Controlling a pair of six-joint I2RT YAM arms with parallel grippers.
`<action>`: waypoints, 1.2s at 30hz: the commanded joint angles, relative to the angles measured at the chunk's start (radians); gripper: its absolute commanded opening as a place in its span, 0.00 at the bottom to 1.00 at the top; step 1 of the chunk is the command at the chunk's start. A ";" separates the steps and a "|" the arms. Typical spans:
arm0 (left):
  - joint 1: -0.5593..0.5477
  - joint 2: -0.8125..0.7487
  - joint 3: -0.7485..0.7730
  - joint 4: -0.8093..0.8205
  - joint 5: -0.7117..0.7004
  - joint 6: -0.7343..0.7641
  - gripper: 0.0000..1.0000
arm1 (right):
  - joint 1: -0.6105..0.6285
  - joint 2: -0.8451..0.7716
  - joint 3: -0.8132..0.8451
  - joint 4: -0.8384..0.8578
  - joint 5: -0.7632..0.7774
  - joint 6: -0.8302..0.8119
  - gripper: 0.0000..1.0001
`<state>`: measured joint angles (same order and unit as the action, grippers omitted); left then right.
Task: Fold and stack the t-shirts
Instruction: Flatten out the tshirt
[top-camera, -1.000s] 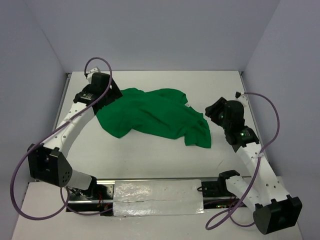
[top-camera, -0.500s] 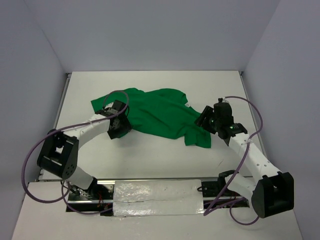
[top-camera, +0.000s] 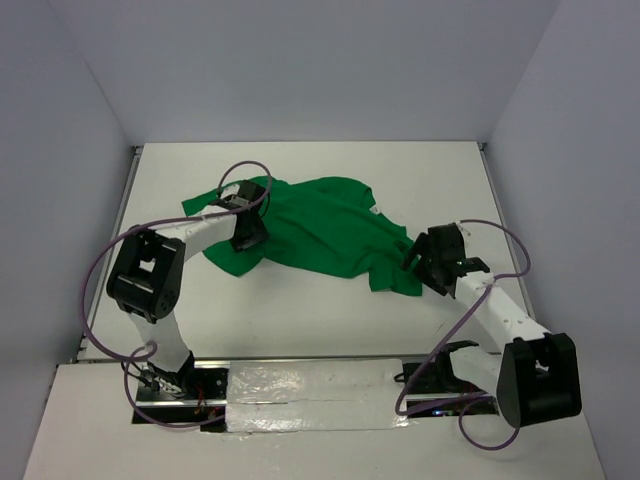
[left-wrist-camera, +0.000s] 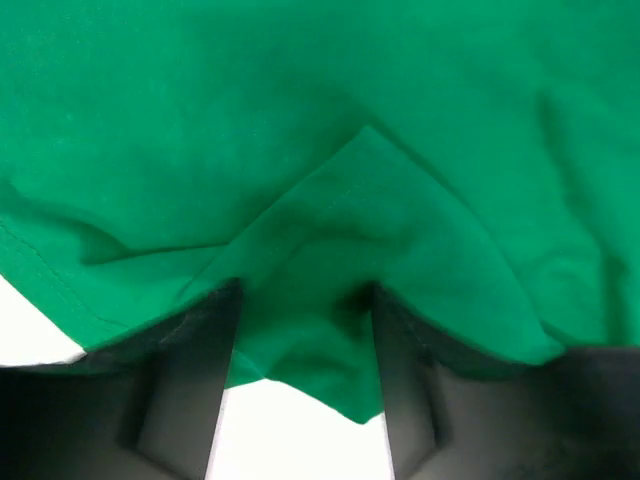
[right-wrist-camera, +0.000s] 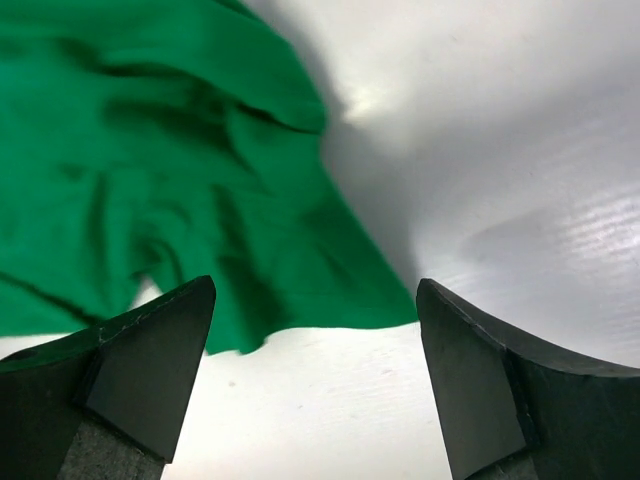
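The left end effector (top-camera: 245, 232) and the right end effector (top-camera: 420, 262) are showing up as black two-finger units with matte, wedge-shaped black fingers (right-wrist-camera: 150, 370). Behind each, a slim white arm link (top-camera: 195, 232) dotted with small dark holes is running to a bulky black joint housing (top-camera: 148, 275), and a thin purple cable (top-camera: 245, 164) is looping alongside.

T-shirt (top-camera: 320, 225) on the far half of the table (top-camera: 300, 310). On the t-shirt's left near edge: left gripper (top-camera: 247, 232), a fold of cloth between its parted fingers (left-wrist-camera: 190, 400). At the t-shirt's right near corner: right gripper (top-camera: 415, 258), that corner just ahead of its spread fingers (right-wrist-camera: 150, 360). Well before the t-shirt, along the near table edge: base rail (top-camera: 310, 385).
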<state>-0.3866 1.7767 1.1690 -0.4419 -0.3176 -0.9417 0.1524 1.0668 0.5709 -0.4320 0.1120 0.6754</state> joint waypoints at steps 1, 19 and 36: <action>0.005 0.003 0.005 -0.001 -0.014 0.034 0.58 | -0.037 0.053 -0.029 0.030 0.000 0.046 0.88; 0.109 -0.039 0.136 -0.060 -0.009 0.127 0.00 | -0.050 0.219 0.133 0.214 -0.202 0.038 0.00; 0.238 -0.307 0.130 0.017 -0.031 0.307 0.64 | -0.048 -0.026 0.352 0.081 -0.229 0.033 0.00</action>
<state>-0.1490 1.5200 1.5093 -0.4358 -0.3546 -0.6289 0.1066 1.0988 1.1072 -0.2684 -0.1246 0.7021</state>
